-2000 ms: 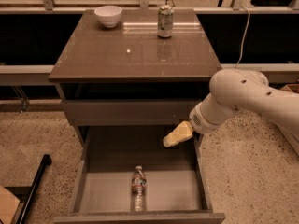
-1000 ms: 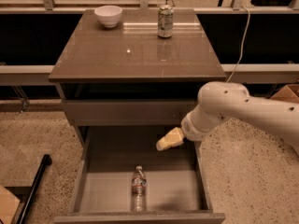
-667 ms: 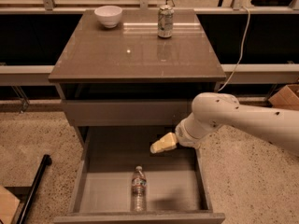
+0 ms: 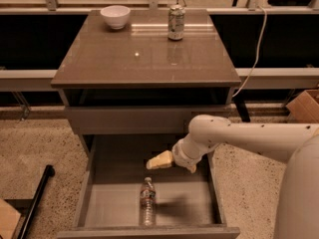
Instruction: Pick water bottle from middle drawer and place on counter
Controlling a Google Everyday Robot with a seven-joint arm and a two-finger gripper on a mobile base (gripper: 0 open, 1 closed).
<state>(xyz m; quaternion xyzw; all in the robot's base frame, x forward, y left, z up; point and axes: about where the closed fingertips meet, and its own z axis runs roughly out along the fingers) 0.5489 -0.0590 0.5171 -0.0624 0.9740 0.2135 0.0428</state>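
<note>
The water bottle [image 4: 147,201] lies flat near the middle drawer's [image 4: 107,203] front edge. The claw [image 4: 159,160] hovers over the drawer just beyond it, holding nothing; whether it is open I cannot tell. It should probably descend nearer and straddle the ribbed body crosswise.

It looked like a robot test lab: a lone cabinet with a glossy counter [image 4: 149,59] stood on a speckled floor [image 4: 40,143]. A bowl [image 4: 115,16] and a can [image 4: 176,22] were set out on top. A loose cable [image 4: 256,44] hung behind, and a cardboard box [image 4: 305,106] sat at the right. The gripper [image 4: 159,160] hung over the open drawer [image 4: 192,208], near the bottle [image 4: 147,200] lying inside.
</note>
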